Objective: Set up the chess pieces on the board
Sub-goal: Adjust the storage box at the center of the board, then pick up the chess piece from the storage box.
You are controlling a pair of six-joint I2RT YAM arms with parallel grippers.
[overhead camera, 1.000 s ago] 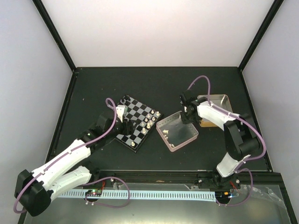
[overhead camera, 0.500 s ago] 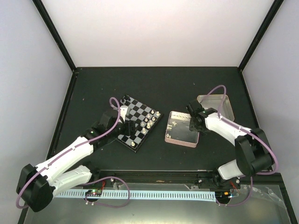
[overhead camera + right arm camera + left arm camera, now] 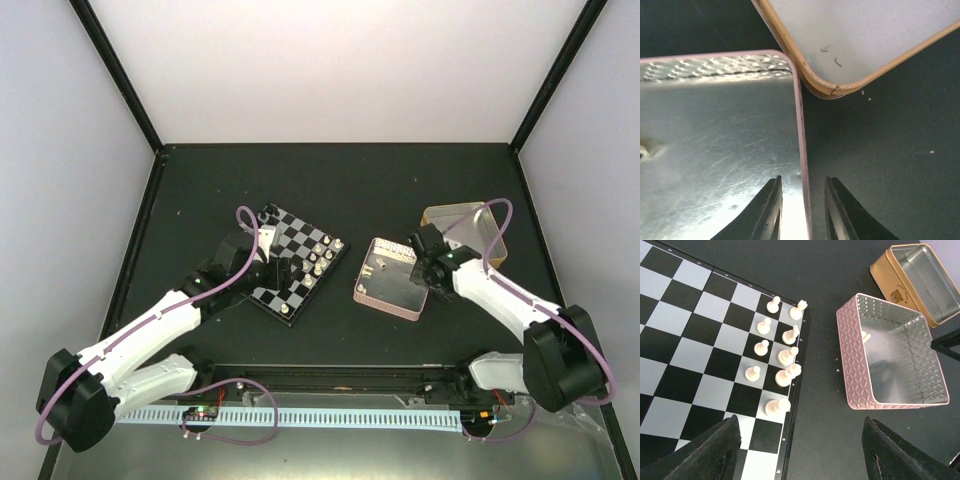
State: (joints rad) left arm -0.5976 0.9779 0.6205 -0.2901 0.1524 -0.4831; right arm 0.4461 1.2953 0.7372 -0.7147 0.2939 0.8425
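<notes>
Swinging to the right since a second ago, the right arm now has its right fingers [image 3: 771,210] astride one wall of the pink tin [image 3: 799,115], which has itself turned on the dark matte counter [image 3: 200,200]. One black finger stands inside over the scratched, shiny floor and the other outside, narrowly parted, with a sliver showing either side of the thin rolled rim. Padded and black, the left fingers [image 3: 715,450] are spread wide and hold nothing. Ahead of and between them, cream chess pieces [image 3: 777,355] stand in two short rows along the edge of the glossy checked board [image 3: 690,340], the nearest one upright like the others. One more lies in the diamond-embossed pink tin, ahead of the right-hand finger.
</notes>
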